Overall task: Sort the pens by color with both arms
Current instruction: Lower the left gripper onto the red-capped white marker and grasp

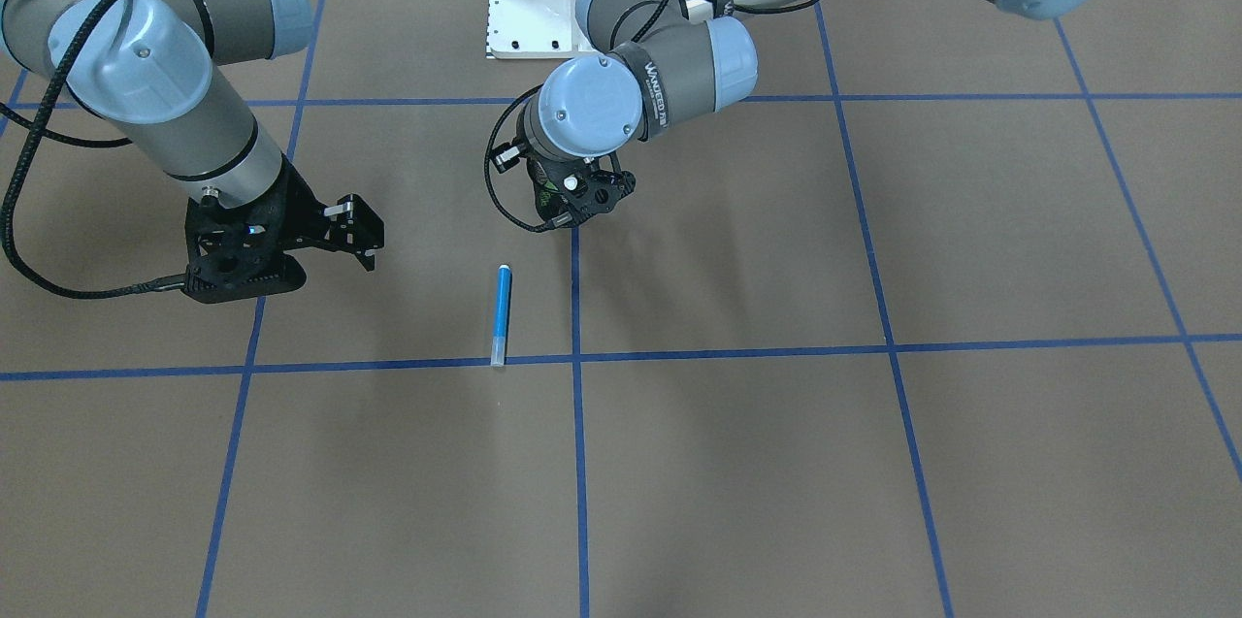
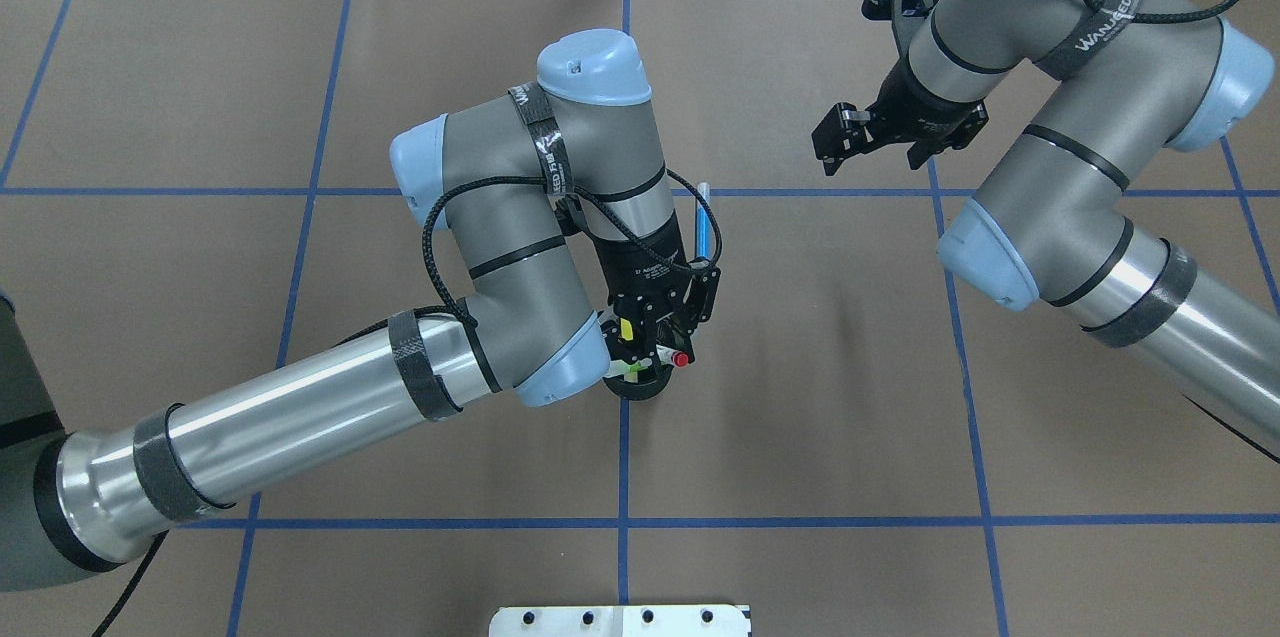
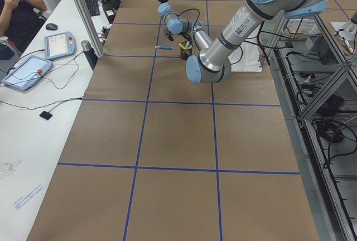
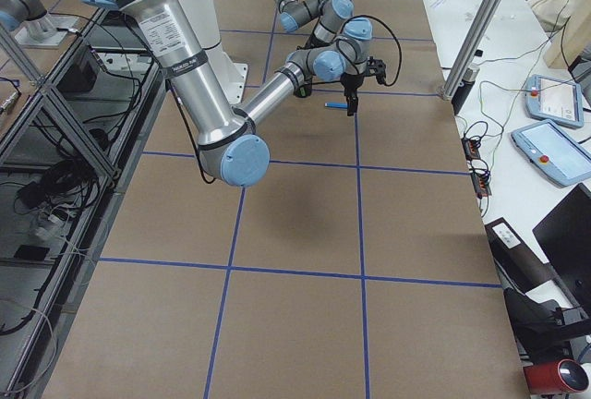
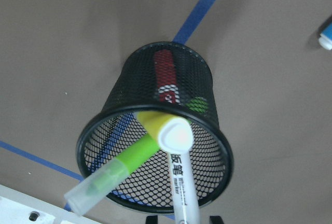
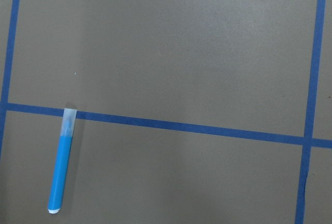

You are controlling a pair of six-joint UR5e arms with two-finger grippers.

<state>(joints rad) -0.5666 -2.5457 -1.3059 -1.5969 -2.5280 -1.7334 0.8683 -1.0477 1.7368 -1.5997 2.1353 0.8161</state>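
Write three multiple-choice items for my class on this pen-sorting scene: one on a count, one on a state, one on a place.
1. How many pens stand in the black mesh cup? A one; B three; C five.
2. The right claw is: A open and empty; B shut on a pen; C inside the cup.
3. The blue pen lies: A in the cup; B in the right claw; C flat on the table.
Key: B, the left wrist view shows the red-capped pen, lime green pen and yellow-capped pen; A, its fingers stand apart, bare, above the table; C, its clear cap rests on a tape line.
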